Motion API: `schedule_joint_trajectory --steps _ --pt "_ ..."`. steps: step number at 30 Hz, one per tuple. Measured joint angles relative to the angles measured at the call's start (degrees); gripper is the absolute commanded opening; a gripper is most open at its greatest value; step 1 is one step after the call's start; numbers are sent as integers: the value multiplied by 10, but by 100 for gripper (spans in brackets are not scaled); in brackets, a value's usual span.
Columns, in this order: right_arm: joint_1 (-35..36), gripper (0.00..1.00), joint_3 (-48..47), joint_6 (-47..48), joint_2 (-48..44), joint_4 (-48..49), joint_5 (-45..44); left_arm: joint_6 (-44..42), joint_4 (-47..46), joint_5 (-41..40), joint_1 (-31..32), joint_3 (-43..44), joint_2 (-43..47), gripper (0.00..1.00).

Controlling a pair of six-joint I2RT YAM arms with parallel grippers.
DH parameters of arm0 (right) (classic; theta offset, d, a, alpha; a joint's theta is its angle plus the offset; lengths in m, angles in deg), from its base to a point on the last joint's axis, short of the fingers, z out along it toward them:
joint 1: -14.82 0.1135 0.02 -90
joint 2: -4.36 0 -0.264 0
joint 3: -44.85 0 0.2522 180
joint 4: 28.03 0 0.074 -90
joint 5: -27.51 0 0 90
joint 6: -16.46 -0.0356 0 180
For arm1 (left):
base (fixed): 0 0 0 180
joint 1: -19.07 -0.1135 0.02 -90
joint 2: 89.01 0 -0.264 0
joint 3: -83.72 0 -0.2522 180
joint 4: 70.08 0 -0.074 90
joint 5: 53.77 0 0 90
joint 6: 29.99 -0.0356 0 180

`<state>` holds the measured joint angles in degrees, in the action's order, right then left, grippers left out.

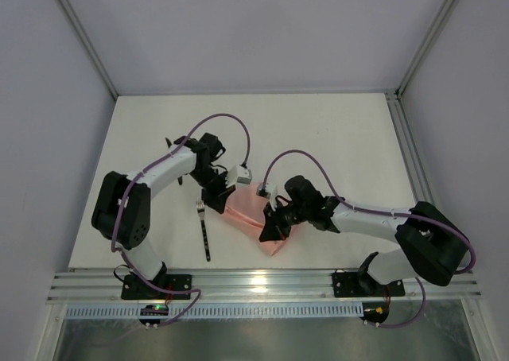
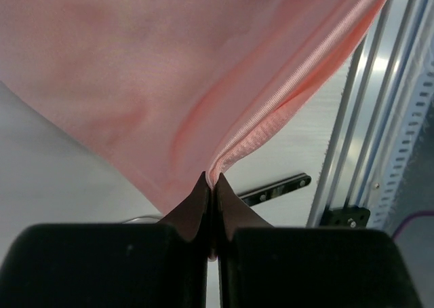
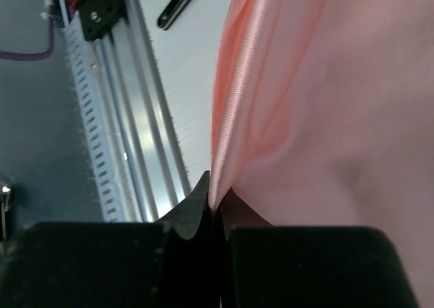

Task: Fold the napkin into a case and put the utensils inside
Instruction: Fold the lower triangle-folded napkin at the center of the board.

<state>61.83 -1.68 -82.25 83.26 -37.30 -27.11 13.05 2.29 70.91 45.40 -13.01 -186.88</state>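
Black left gripper (image 2: 212,183) and right gripper (image 3: 215,201) each pinch a hem of the thin pale-pink cloth napkin (image 2: 156,70). It looks limp, light and slippery, so hems likely hold best.

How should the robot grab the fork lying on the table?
Probably take the fork by its dark handle, about halfway along, coming straight down from above. It lies flat on the table with the tines pointing away from the arms, so the fingers should close across its thin sides. It lies left of the napkin, not under it.
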Motion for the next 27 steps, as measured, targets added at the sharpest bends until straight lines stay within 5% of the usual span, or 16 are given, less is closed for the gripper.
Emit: schedule_joint_trajectory --steps 5,8,18,24,27 --pt "-19 4 -28 -1 30 -28 91 -15 61 5 -1 0 0 15" --pt "-61 4 -31 -1 74 -23 136 -7 66 9 -6 22 -16 35" --pt "-142 4 26 -47 161 70 186 -16 48 55 -10 102 -106 62" --pt "-153 4 27 -63 186 110 195 -13 22 72 -10 101 -122 59" --pt "-156 4 27 -67 193 116 195 8 -5 80 -10 98 -122 21"
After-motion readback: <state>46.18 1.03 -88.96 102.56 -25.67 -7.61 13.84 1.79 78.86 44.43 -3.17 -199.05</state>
